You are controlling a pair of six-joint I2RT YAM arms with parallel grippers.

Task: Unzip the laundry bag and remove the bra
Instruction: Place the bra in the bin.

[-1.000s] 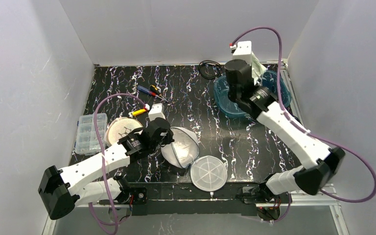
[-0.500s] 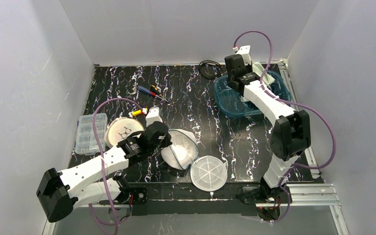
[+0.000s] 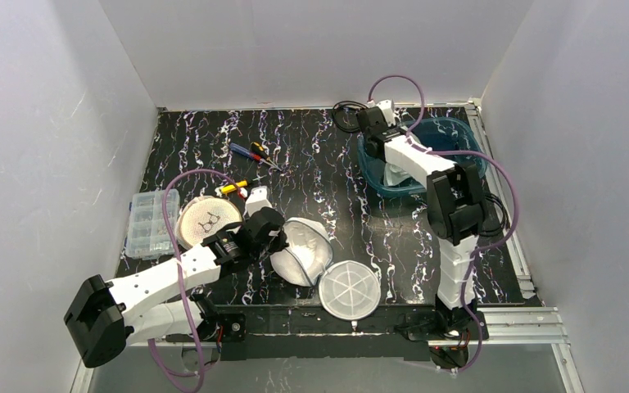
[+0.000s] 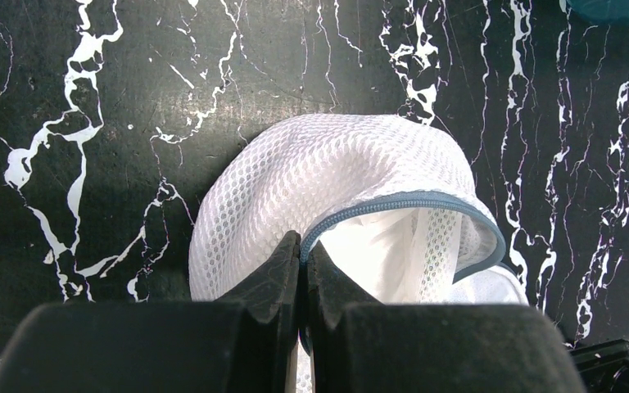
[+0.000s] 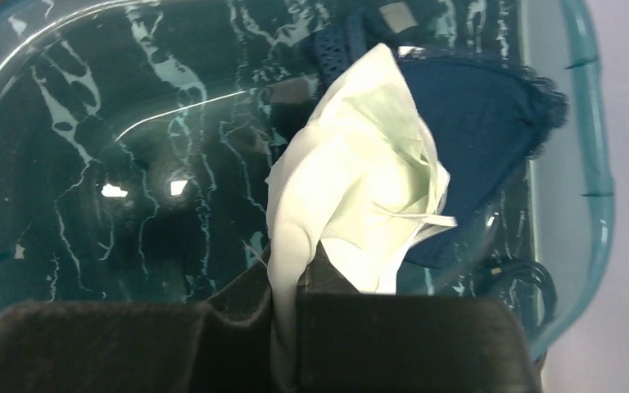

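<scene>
The white mesh laundry bag lies at the front centre, its blue zipper edge parted, with white fabric showing inside. My left gripper is shut on the zipper edge at the bag's left side, and from above the left gripper sits against the bag. At the back right, my right gripper is shut on a white bra inside the teal bin. A dark blue bra lies under and behind it. From above, the white bra shows in the bin below the right gripper.
A round white mesh disc lies in front of the bag. A round beige pad and a clear organiser box sit to the left. Screwdrivers, a yellow marker and a black cable lie farther back.
The right arm has folded back and its wrist has dropped, bringing the white bra down into the teal bin. The left gripper has kept its hold on the bag and barely moved.
</scene>
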